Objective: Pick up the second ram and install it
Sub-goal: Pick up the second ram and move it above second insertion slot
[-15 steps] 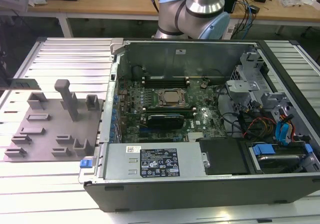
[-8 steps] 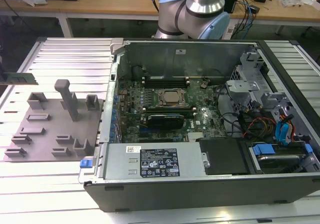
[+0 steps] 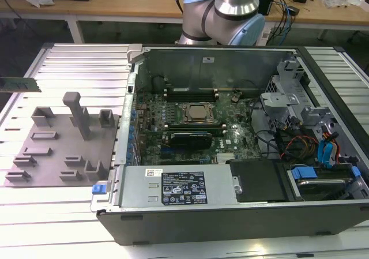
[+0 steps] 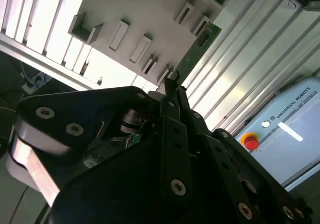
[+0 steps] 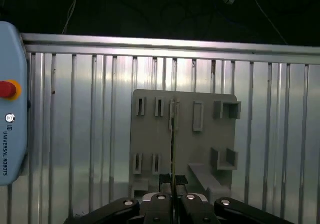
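Second ram (image 3: pixel 20 84) is hanging at the far edge of the exterior view's left, a thin green stick lying roughly level over the ribbed metal worktop (image 3: pixel 75 63). It is sitting well apart from the open computer case (image 3: pixel 173 224), which is taking up the middle and the exterior view's right.

In the first wrist view the gripper (image 5: pixel 173 180) is pinching the stick from both sides. Its black fingers (image 5: pixel 165 179) are pressing closed against the board's two faces, so the stick is showing edge-on as a thin line running away from the fingertips. In the second wrist view the green board is sticking out past the fingertips, with its far end reaching across a corner of the grey fixture plate (image 3: pixel 57 149).

That plate is lying flat on the worktop near the held stick, with its little slots and upright posts facing up. Whether the stick is touching the plate I cannot tell.

Inside the case the motherboard (image 3: pixel 151 117) is lying open to view, with the CPU socket (image 3: pixel 196 113) near its middle. The arm's (image 3: pixel 236 5) grey and pale blue joint is rising behind the case. A pale blue pendant with a red button (image 5: pixel 7 90) is resting on the worktop beside the fixture plate.
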You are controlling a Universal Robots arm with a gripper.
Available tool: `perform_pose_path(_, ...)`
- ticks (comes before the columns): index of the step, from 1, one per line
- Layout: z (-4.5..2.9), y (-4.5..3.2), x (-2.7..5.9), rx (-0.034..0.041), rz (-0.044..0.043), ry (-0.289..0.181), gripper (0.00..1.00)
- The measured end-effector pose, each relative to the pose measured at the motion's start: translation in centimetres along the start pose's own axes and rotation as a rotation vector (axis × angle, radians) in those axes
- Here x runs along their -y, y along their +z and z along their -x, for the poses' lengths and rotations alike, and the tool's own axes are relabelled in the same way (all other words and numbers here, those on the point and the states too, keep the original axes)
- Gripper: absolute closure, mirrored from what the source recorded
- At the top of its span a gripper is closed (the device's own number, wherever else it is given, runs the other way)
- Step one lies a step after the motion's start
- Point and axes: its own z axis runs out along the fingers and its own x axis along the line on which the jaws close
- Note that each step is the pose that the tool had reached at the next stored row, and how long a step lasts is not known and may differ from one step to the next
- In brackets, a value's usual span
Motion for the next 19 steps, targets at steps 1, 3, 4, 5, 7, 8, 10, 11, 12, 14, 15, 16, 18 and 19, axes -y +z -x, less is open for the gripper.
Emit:
perform_pose_path(1,0.00,0.00,0.00,0.0000,0.0005,-0.015,0.89)
perform_pose_path(3,0.00,0.00,0.01,0.0000,0.0005,-0.015,0.89)
perform_pose_path(4,-0.01,-0.01,0.14,0.0000,0.0007,-0.015,0.89)
perform_pose_path(5,-0.02,0.00,0.40,-0.0001,0.0005,-0.015,0.89)
perform_pose_path(7,-0.09,-0.01,1.46,-0.0003,0.0007,-0.015,0.89)
perform_pose_path(8,-0.13,-0.01,2.25,-0.0005,0.0008,-0.015,0.89)
perform_pose_path(10,-0.20,-0.01,3.47,-0.0006,0.0011,-0.015,0.89)
perform_pose_path(11,-0.23,-0.01,3.90,-0.0006,0.0011,-0.015,0.89)
perform_pose_path(12,-0.27,0.00,4.50,-0.0007,0.0012,-0.015,0.89)
perform_pose_path(14,-0.37,0.01,6.18,-0.0011,0.0012,-0.015,0.89)
perform_pose_path(15,-0.40,0.01,6.70,-0.0011,0.0013,-0.015,0.89)
perform_pose_path(16,-0.45,0.01,7.70,-0.0013,0.0014,-0.015,0.89)
perform_pose_path(18,-0.49,0.01,8.90,-0.0013,0.0014,-0.015,0.89)
perform_pose_path(19,-0.51,0.01,9.53,-0.0014,0.0013,-0.015,0.89)
